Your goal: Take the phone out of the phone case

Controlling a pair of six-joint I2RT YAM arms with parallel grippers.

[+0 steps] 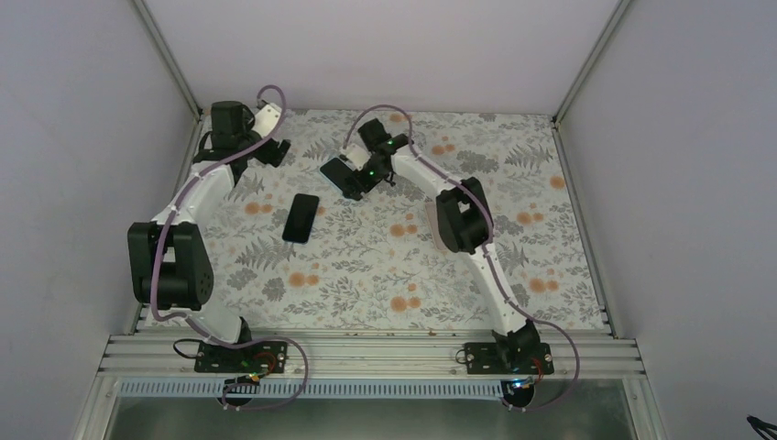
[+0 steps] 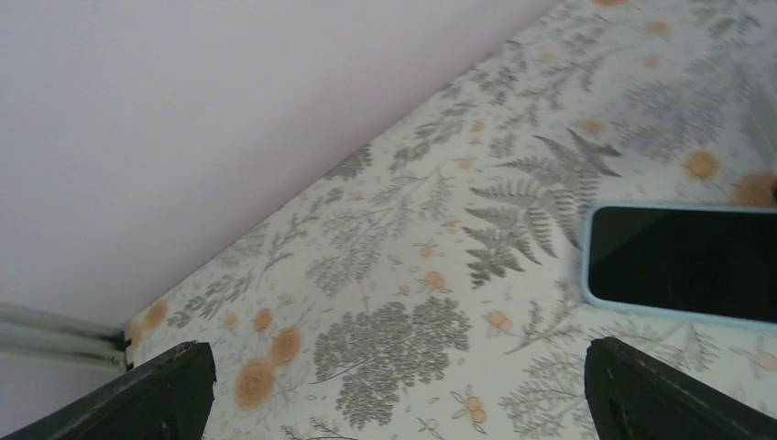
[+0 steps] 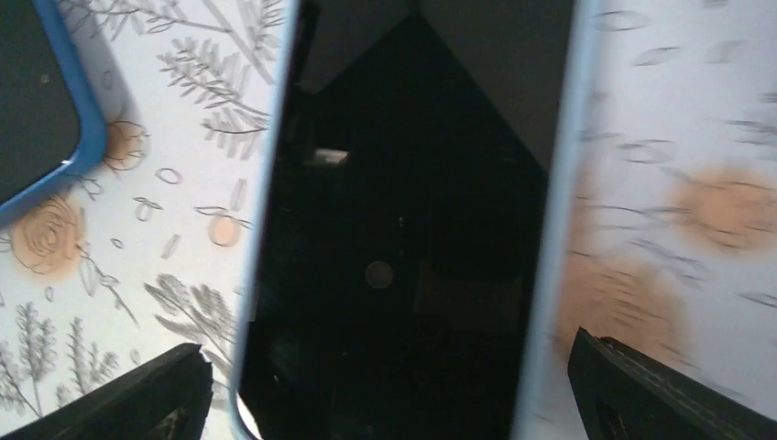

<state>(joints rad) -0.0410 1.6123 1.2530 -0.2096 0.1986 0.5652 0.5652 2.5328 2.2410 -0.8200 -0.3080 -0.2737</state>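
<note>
Floral-patterned table [image 1: 385, 266] under both arms; the blue phone case [image 1: 300, 217] lies flat mid-table, left gripper [image 1: 272, 147] spread apart near the far-left corner, right gripper [image 1: 355, 174] open over the phone [image 1: 337, 174], low just beside the case

black phone [image 3: 403, 257], light blue case [image 2: 683, 266] – table cloth [image 1: 385, 266] white with grey ferns, orange flowers.

A floral tablecloth [image 1: 385, 266] (orange blooms, grey ferns) meets plain walls [image 1: 385, 46].
</note>
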